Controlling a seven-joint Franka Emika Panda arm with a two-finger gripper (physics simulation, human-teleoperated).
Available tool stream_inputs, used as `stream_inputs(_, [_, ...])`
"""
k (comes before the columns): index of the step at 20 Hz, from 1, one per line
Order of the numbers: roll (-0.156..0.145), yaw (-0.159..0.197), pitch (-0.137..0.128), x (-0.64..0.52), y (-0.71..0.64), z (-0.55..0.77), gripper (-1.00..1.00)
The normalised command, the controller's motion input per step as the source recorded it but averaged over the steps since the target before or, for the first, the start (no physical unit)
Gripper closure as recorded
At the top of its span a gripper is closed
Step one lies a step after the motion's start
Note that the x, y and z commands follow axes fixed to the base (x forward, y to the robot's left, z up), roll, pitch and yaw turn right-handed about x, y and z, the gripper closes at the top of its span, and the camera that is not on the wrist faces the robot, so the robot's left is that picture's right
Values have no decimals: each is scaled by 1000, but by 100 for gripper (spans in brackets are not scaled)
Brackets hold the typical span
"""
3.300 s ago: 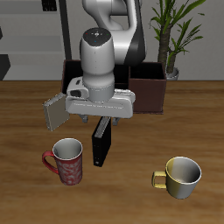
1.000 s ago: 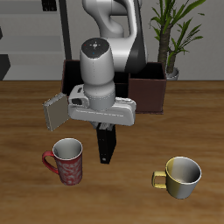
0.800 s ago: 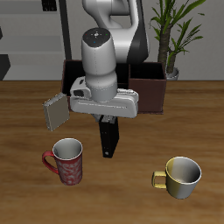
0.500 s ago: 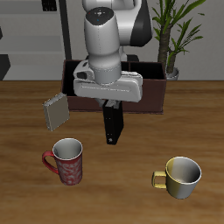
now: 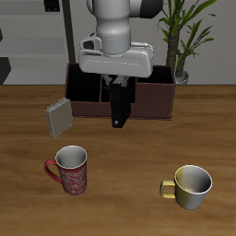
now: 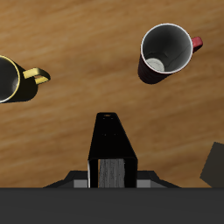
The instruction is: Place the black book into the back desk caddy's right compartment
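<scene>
Hanging upright and clear of the table, the black book (image 5: pixel 118 104) is pinched at its upper end by your gripper (image 5: pixel 117 81), whose fingers are closed on it. From the exterior view the book's lower end hangs in front of the back desk caddy (image 5: pixel 157 95), so you cannot tell from that view alone how far it sits from the caddy's front wall. The gripper body covers the book's top and much of the caddy's middle; the small cells behind it are hard to make out. The right compartment (image 5: pixel 90 88) shows only as a dark opening beside the arm, at about 2 o'clock from the book, its floor not visible.

In the wrist view the book (image 6: pixel 111 150) runs away from the camera as a narrow black slab, its near end lost between the finger mounts.

Out from the book: the grey book (image 5: pixel 59 116) stands tilted at about 9 o'clock, just in front of the caddy's end. The red mug (image 5: pixel 70 170) sits at about 7 o'clock, nearer the table's front edge, and the yellow mug (image 5: pixel 190 185) at about 4 o'clock. A potted plant (image 5: pixel 182 37) rises behind the caddy's other end, cut off at the top.
</scene>
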Motion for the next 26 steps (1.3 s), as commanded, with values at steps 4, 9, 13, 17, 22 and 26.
stream_inputs(4, [-26, -9, -64, -424, 118, 775, 100])
stream_inputs(9, [-2, -12, -53, -387, 161, 594, 100])
stream_inputs(13, [-31, 0, -20, -404, 128, 503, 100])
stream_inputs(17, [-14, -29, 14, -384, 163, 327, 100])
stream_inputs(22, [-23, -6, 18, -428, 128, 161, 100])
stream_inputs(26, [-7, 2, 22, -293, 35, 82, 100])
